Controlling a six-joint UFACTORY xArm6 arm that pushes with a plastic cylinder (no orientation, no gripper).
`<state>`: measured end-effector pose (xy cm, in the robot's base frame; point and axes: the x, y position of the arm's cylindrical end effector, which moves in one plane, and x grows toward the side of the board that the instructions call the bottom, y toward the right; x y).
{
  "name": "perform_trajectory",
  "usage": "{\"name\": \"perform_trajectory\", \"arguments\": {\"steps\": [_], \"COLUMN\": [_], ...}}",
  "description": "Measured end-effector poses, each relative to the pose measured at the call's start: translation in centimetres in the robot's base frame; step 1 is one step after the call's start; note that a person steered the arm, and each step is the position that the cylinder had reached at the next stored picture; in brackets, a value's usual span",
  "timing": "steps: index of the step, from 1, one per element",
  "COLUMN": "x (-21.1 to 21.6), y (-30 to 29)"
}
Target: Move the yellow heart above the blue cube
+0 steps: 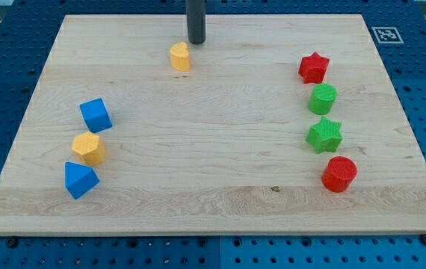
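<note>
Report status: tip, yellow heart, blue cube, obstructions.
My tip just up-right of yellow heart, close. Blue cube far down-left. Path between looks open.

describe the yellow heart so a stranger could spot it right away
Start at the wooden board and look near its top edge, left of centre. The yellow heart sits alone, just lower left of my tip. The other yellow block lies far lower left, between two blue ones.
</note>
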<state>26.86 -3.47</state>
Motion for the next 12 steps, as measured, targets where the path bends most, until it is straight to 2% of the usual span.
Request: {"name": "perform_trajectory", "arguments": {"steps": [4, 9, 12], "x": [5.1, 4.2, 5.2], "y": [-0.4, -2.6, -2.9]}}
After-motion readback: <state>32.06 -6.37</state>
